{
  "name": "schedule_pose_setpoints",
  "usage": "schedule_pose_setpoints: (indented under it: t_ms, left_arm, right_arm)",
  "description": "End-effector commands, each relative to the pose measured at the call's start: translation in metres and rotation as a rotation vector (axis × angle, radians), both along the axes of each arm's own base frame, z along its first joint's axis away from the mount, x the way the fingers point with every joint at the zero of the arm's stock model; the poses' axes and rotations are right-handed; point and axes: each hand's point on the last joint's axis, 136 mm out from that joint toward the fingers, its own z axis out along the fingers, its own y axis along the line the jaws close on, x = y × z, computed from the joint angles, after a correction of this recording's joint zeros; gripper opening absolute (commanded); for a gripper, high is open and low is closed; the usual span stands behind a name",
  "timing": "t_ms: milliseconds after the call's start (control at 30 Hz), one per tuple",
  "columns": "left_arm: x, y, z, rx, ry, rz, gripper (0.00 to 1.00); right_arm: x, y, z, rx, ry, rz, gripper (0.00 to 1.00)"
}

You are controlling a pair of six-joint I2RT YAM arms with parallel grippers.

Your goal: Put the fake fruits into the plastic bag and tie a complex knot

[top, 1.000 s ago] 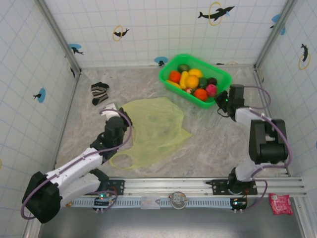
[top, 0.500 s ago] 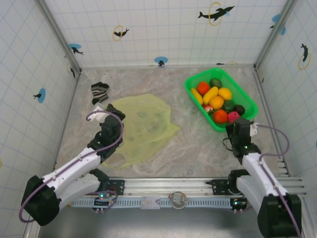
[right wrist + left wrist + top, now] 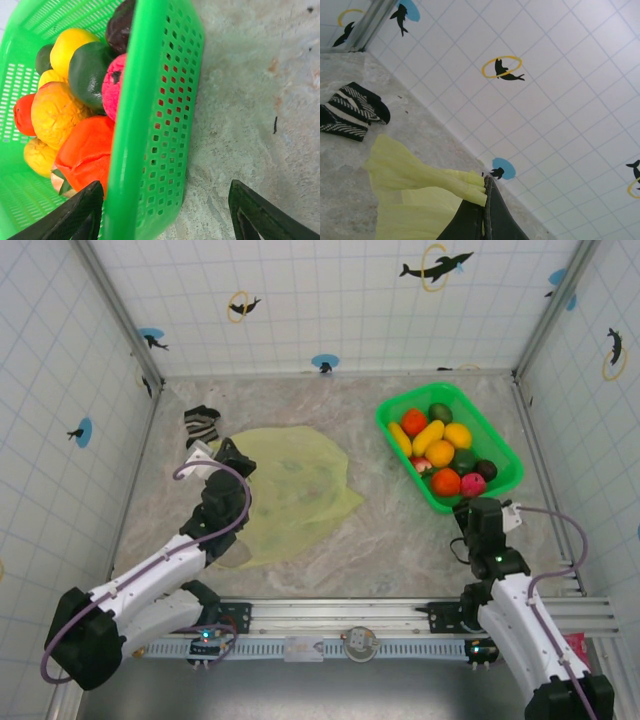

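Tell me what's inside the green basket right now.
The basket holds a pile of fruits: orange, yellow, red, green, pink and one dark. Part of its floor and anything beneath the pile are covered.

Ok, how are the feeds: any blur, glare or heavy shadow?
Top external view: evenly lit, sharp, only soft shadows, no glare on the bag. Left wrist view: tilted but crisp where the left end effector pinches the bag. Right wrist view: the basket wall is close yet sharp, fruits well lit.
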Motion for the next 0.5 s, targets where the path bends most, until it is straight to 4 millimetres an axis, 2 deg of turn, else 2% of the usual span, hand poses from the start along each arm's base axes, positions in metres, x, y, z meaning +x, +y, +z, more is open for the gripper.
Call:
schedule_pose_setpoints:
  t_ms: [0, 67, 100, 133, 167, 200, 233, 300, 367, 400, 467]
  left_arm:
    - [0.001, -0.002, 0.02, -0.002, -0.054, -0.024, 0.0]
    - [0.0, -0.002, 0.021, 0.015, -0.057, -0.028, 0.0]
    - [0.0, -0.003, 0.021, 0.025, -0.056, -0.032, 0.0]
    - [0.0, -0.004, 0.024, 0.03, -0.063, -0.039, 0.0]
    - [0.0, -0.005, 0.026, 0.036, -0.065, -0.048, 0.0]
    - [0.0, -0.007, 0.026, 0.047, -0.066, -0.062, 0.0]
    - [0.0, -0.009, 0.028, 0.057, -0.068, -0.073, 0.0]
    - [-0.001, -0.014, 0.031, 0.075, -0.075, -0.102, 0.0]
    - [-0.001, -0.018, 0.032, 0.09, -0.081, -0.126, 0.0]
    - [-0.001, -0.019, 0.034, 0.095, -0.086, -0.136, 0.0]
    - [-0.001, -0.021, 0.035, 0.106, -0.087, -0.148, 0.0]
  right_arm:
    - [0.003, -0.003, 0.029, -0.103, -0.02, 0.041, 0.68]
    - [0.01, 0.008, 0.04, -0.15, -0.059, 0.142, 0.61]
    - [0.012, 0.012, 0.044, -0.176, -0.073, 0.187, 0.53]
    - [0.013, 0.014, 0.047, -0.196, -0.082, 0.215, 0.42]
    - [0.014, 0.019, 0.053, -0.216, -0.103, 0.255, 0.25]
    - [0.017, 0.026, 0.06, -0.233, -0.131, 0.307, 0.14]
    - [0.019, 0.034, 0.066, -0.244, -0.16, 0.356, 0.08]
    - [0.023, 0.056, 0.077, -0.266, -0.22, 0.481, 0.0]
    - [0.025, 0.072, 0.082, -0.297, -0.224, 0.558, 0.0]
    - [0.025, 0.077, 0.08, -0.325, -0.201, 0.582, 0.0]
    - [0.025, 0.074, 0.071, -0.376, -0.14, 0.562, 0.0]
